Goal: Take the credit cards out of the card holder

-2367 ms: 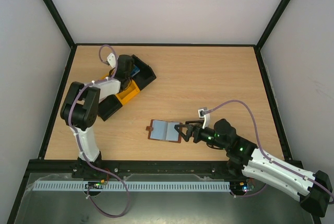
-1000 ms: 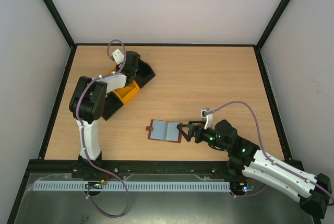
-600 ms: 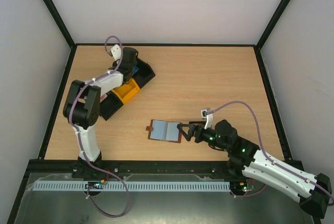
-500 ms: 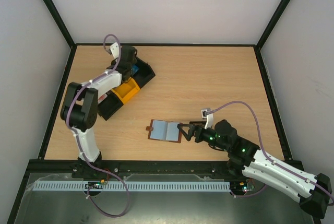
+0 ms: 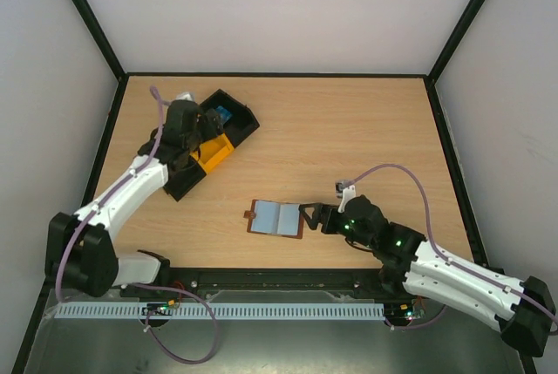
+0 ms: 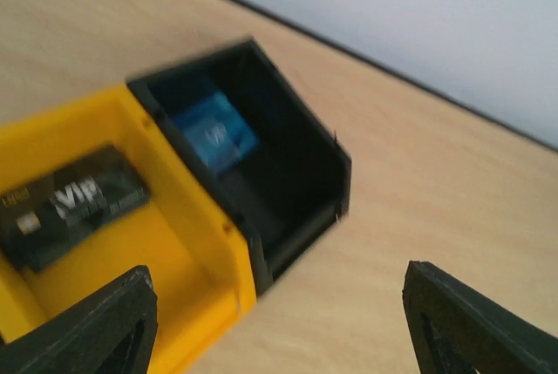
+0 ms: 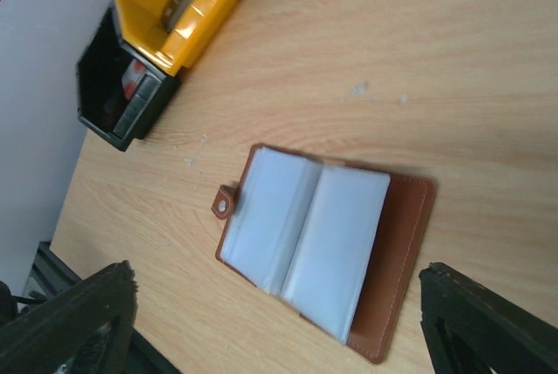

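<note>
The brown card holder (image 5: 276, 218) lies spread flat on the table, its pale blue-grey pockets (image 7: 305, 226) facing up. My right gripper (image 5: 312, 217) hovers open at its right edge; in the right wrist view the holder lies between and ahead of the fingers of the right gripper (image 7: 279, 330), untouched. My left gripper (image 5: 207, 125) is open and empty over the trays, seen in the left wrist view as the left gripper (image 6: 279, 322). A blue credit card (image 6: 212, 134) lies in the far black tray (image 5: 242, 127). A dark grey card (image 6: 74, 204) lies in the yellow tray (image 6: 200, 243).
Three trays sit in a diagonal row at the back left: black, yellow (image 5: 214, 154), then another black tray (image 5: 179, 184). In the right wrist view that near black tray (image 7: 113, 108) holds something white with red marks. Black frame posts line the table's edges.
My left gripper has opened and drawn back from the far black tray, and the blue card now lies inside it. The right gripper has edged slightly along the holder's right side.
</note>
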Tool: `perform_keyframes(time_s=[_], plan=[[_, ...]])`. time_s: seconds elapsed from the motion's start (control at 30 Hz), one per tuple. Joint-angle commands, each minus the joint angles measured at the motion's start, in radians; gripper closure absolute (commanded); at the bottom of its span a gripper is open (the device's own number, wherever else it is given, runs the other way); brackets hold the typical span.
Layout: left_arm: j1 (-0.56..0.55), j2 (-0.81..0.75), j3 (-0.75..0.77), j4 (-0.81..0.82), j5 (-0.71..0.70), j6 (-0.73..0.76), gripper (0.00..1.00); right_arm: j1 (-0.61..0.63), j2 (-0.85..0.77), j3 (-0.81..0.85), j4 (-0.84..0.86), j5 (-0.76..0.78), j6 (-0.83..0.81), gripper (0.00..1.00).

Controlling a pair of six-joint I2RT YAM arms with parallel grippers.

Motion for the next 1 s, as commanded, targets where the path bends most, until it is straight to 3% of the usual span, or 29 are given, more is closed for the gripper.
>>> perform_keyframes(time_s=[0.0,0.23,0.6,0.97], plan=[[-0.008,-0.106,-0.101,-0.085,0.242,0.006,0.23,0.003,0.053,0.006,0.034,-0.030,0.053,0.20],[-0.108,-0.218,-0.284,-0.024,0.386,-0.081,0.30,0.004,0.148,-0.024,0.154,-0.105,0.113,0.55],[-0.297,-0.206,-0.451,0.192,0.476,-0.170,0.34,0.005,0.304,-0.056,0.306,-0.161,0.156,0.71],[-0.371,-0.002,-0.525,0.389,0.503,-0.225,0.37,0.005,0.472,-0.070,0.474,-0.203,0.161,0.81]])
